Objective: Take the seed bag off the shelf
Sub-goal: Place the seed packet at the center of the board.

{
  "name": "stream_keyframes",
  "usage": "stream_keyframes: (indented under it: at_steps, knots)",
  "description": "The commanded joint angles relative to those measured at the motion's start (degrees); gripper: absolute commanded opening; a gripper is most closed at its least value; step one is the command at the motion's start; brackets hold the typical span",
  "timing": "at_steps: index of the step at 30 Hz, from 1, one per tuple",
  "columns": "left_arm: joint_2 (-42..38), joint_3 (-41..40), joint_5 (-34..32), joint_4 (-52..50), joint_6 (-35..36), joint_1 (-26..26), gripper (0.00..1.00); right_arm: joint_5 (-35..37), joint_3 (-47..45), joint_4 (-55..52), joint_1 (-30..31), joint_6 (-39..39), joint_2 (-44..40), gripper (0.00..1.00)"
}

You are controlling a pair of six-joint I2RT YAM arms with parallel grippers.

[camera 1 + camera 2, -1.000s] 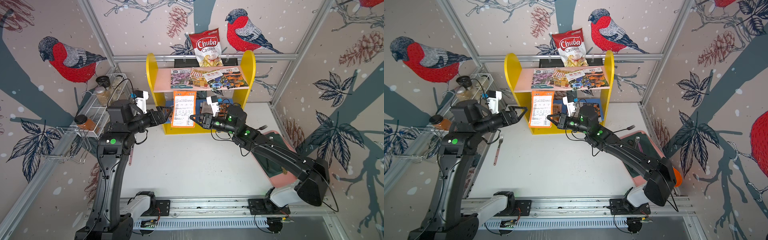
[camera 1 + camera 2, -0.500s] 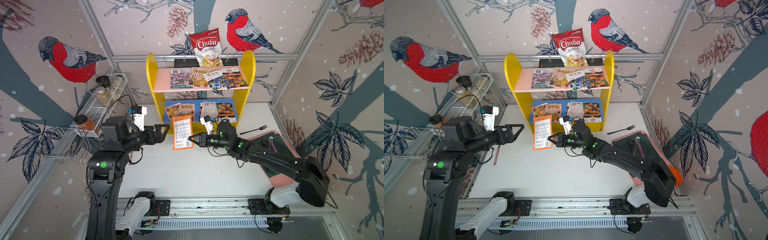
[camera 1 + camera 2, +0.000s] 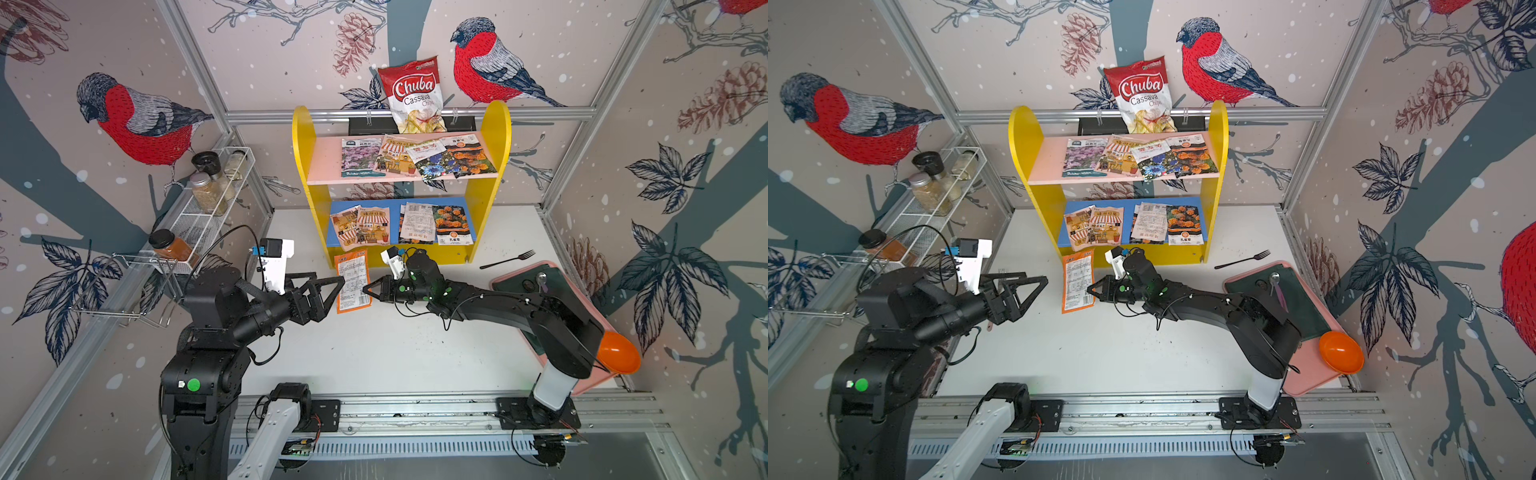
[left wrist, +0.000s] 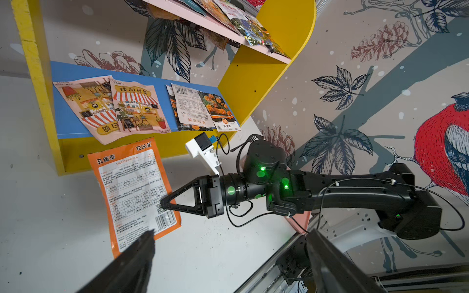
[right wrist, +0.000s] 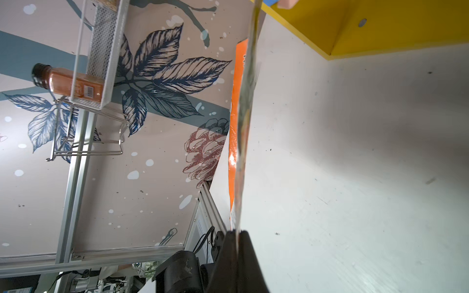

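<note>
I see the white tabletop (image 3: 374, 353) filling the middle of both top views. At its far edge, upper centre of the frame, stands the shelf (image 3: 305, 166), with flat packets lying on its pink and blue boards.

The left end effector (image 3: 1036, 276) reaches in from the left of the frame. Its jaws stand wide apart and hold nothing. In the left wrist view its fingers (image 4: 137, 253) frame the scene from the lower edge.

The right end effector (image 3: 365, 289) comes in from the right. Its jaws are together, clamped on the lower right edge of the seed bag (image 3: 352, 282). The right wrist view shows that bag edge-on, pinched between the two jaw tips.

The pink tray (image 3: 582, 384) lies at the right edge of the tabletop.

The seed bag is orange, with its printed white label up. It is off the shelf, just in front of the yellow base and below the blue board in the frame, between the two end effectors. I cannot tell whether it touches the tabletop.

A black fork (image 3: 507, 259) lies right of the shelf.
</note>
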Motion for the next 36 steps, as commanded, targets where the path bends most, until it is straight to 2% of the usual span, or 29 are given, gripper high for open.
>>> stream_keyframes:
  at_steps: [1,11,27,36]
  knots:
    - [-1.1,-0.2,0.8,-1.3,-0.3,-0.4,0.93,-1.3,1.4,5.0,0.1,1.9,2.8,0.00]
    - [-2.6,-0.9,2.1,-1.6,-0.4,-0.4,0.92,2.1,4.9,1.8,0.0,4.6,9.3,0.00]
    - [-4.7,-1.9,-1.1,-5.6,-0.7,-0.7,0.92,1.5,7.6,-1.3,-0.8,5.3,15.0,0.00]
    - [-5.3,-2.2,-0.6,-5.7,-1.0,-0.8,0.91,1.1,9.9,-2.3,-0.8,6.5,17.8,0.00]
